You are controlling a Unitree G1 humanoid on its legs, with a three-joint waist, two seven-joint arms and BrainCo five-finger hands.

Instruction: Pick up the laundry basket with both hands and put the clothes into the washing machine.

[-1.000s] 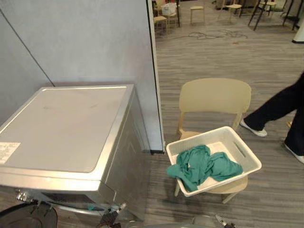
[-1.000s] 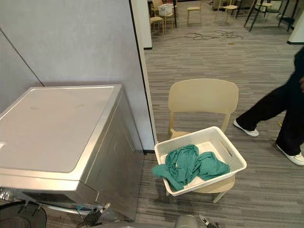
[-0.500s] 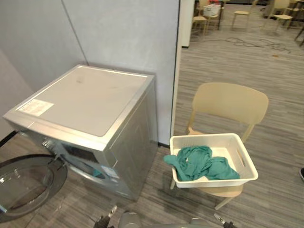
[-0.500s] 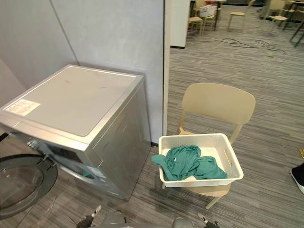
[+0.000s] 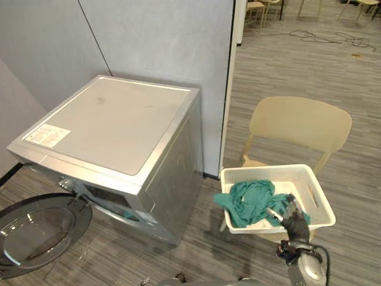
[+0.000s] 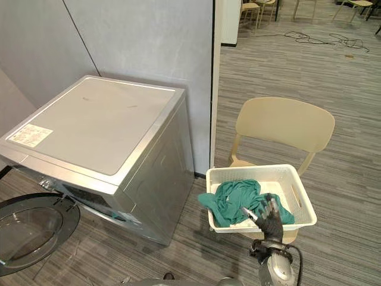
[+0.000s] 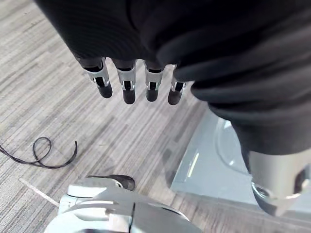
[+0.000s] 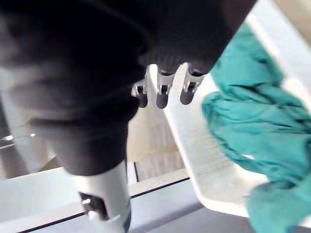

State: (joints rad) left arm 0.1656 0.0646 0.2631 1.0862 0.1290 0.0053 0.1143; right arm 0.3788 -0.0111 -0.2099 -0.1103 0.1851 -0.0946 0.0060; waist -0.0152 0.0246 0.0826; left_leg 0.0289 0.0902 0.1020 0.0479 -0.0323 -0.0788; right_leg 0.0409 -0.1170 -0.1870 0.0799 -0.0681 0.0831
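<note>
Two hands empty, fingers straight. Left hand (image 7: 127, 90) low over floor. Right hand (image 5: 294, 220) up, just in front of basket (image 5: 271, 177); cannot tell if touching. Green clothes (image 5: 250, 199) in basket, on chair (image 5: 300, 124). Washer (image 5: 113, 128) near, door (image 5: 36, 232) open. Step looks like: reach for clothes. Next: right hand into basket, grab clothes.

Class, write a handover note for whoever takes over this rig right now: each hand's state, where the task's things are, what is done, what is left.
Left hand: open, fingers straight, low over the floor, holding nothing.
Right hand: open, raised at the near rim of the laundry basket, gripping nothing.
The basket sits on the beige chair with the green clothes inside.
The washing machine stands to its left, its door open.
Done: nothing lifted.
Left: grip the clothes with the right hand, put them in the machine.
</note>
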